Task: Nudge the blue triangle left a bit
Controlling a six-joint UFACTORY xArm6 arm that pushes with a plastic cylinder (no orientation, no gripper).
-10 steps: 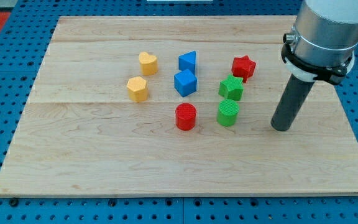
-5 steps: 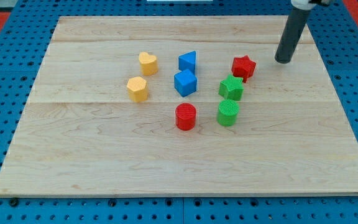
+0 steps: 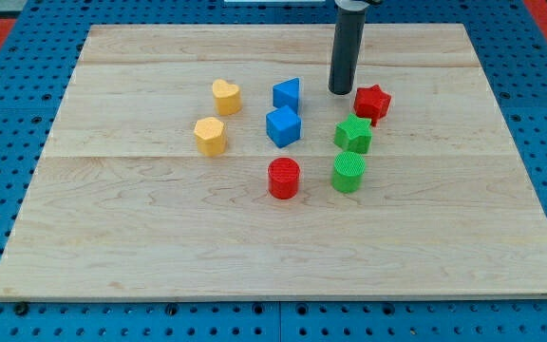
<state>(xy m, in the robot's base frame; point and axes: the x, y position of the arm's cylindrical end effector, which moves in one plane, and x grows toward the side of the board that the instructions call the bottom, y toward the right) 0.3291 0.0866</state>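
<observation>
Blue triangle block (image 3: 288, 94): upper centre of the light wooden tabletop (image 3: 160, 247), just above the blue cube (image 3: 283, 125). Nearer row: red cylinder (image 3: 284, 178), green ridged cylinder (image 3: 348, 172). Farther: my tip (image 3: 339, 91), a dark rod tool grasping nothing, stands between triangle and red star block (image 3: 372, 102), touching neither.

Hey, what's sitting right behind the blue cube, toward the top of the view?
The blue triangle sits just behind the blue cube. My tip stands to the triangle's right, apart from it. The cube doesn't hide the gap between them.
</observation>
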